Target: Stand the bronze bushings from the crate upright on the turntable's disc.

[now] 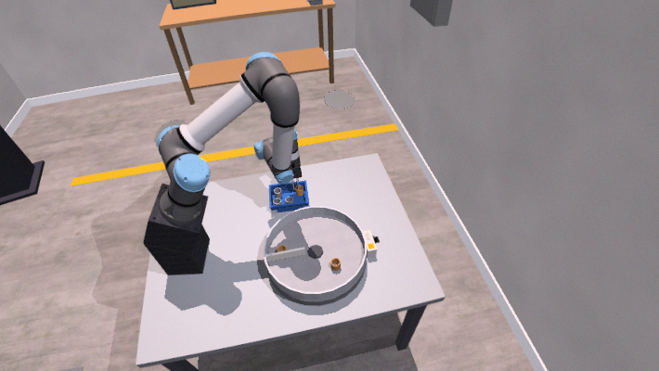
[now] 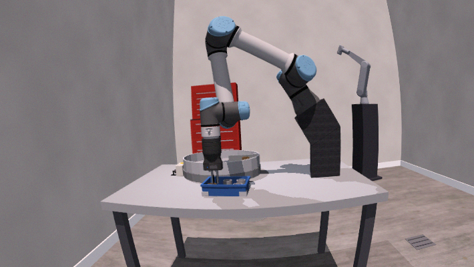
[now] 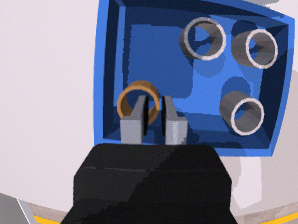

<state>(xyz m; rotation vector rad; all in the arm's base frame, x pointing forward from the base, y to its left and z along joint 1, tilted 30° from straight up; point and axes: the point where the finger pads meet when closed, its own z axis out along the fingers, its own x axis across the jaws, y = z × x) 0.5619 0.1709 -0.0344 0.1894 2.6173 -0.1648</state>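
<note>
In the wrist view, the near rim of the bronze bushing point(image 3: 124, 99) was hidden behind the fingers. It was seen upright at the lower left of the blue crate point(image 3: 112, 56), its right wall between the fingers, which were held partly apart and unclenched

The arm point(image 1: 223, 108) rose from its base point(image 1: 160, 241), with the upper link slanting up to a high elbow point(image 2: 220, 31) and the forearm dropping steeply. The wrist point(image 2: 221, 111) was bent so that the gripper point(image 3: 152, 117) pointed straight down. Its fingers stood partly apart, narrower than half their range, one inside a bushing point(image 3: 136, 99) and one outside its wall. Whether they pinched that wall could not be made out.
</note>
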